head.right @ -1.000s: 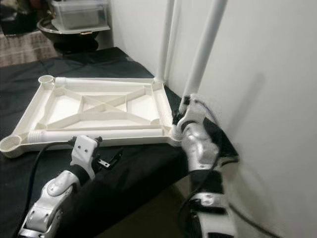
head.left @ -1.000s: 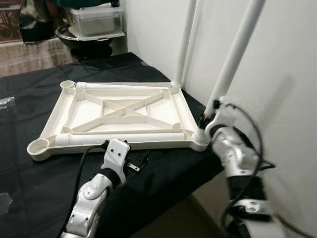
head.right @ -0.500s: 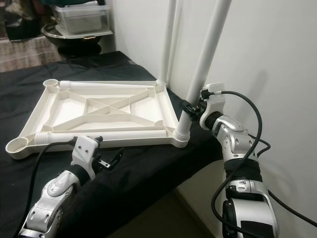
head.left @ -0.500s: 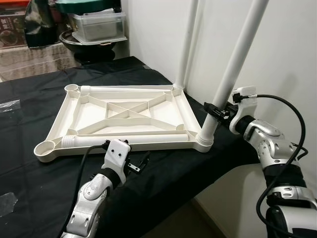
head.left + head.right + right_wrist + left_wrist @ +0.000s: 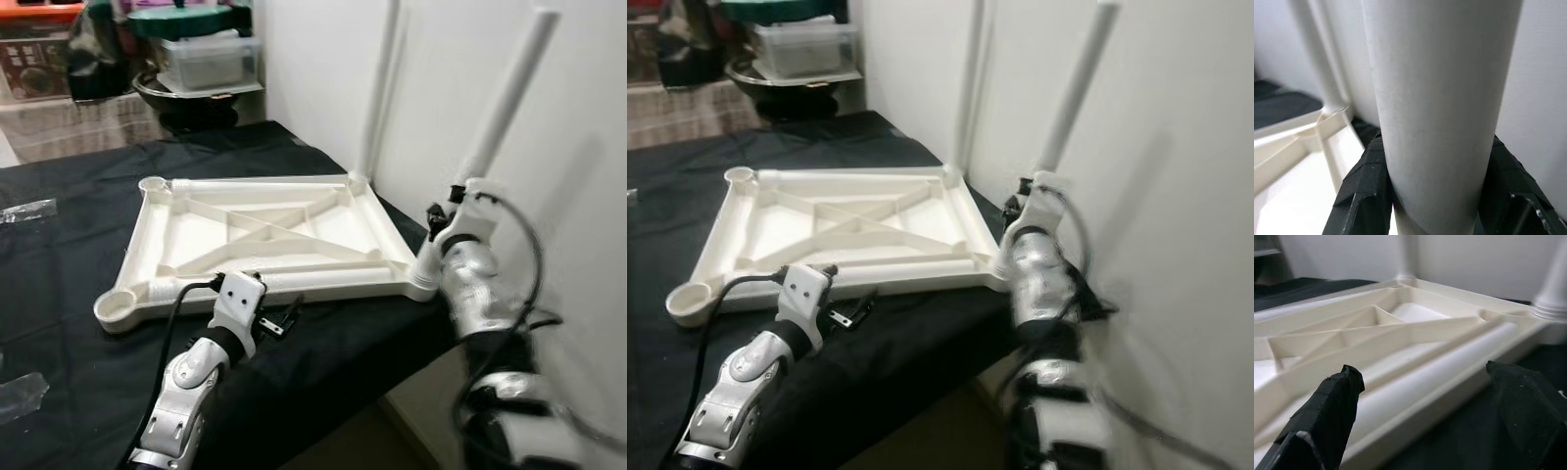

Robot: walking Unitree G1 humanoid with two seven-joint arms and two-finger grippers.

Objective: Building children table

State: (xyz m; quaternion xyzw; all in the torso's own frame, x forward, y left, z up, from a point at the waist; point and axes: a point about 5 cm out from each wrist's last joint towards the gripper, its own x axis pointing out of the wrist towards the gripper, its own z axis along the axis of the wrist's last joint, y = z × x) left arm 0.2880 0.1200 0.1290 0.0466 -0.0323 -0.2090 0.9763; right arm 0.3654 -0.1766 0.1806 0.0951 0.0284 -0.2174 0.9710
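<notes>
A white plastic tabletop (image 5: 191, 230) lies upside down on black cloth. Two white legs stand upright in its right corner sockets, a far one (image 5: 377, 98) and a near one (image 5: 500, 108). My right gripper (image 5: 438, 217) is shut around the near leg (image 5: 1440, 88) just above its socket, a black finger (image 5: 1364, 191) on each side. Another leg (image 5: 1440, 367) lies loose along the tabletop's front edge. My left gripper (image 5: 279, 318) hovers open over the cloth just in front of that edge, fingers (image 5: 1327, 416) wide apart with nothing between them. Both left corner sockets (image 5: 116, 305) are open.
A white wall (image 5: 588, 147) stands close on the right, behind the legs. Plastic bins and a dark bowl (image 5: 201, 59) sit beyond the far end of the cloth. Clear plastic scraps (image 5: 24, 211) lie at the left. The cloth drops off at the front right.
The whole view has shifted as the camera moved. My right arm has swung in closer, blurred, still holding the near leg. The left gripper stays open at the front edge.
</notes>
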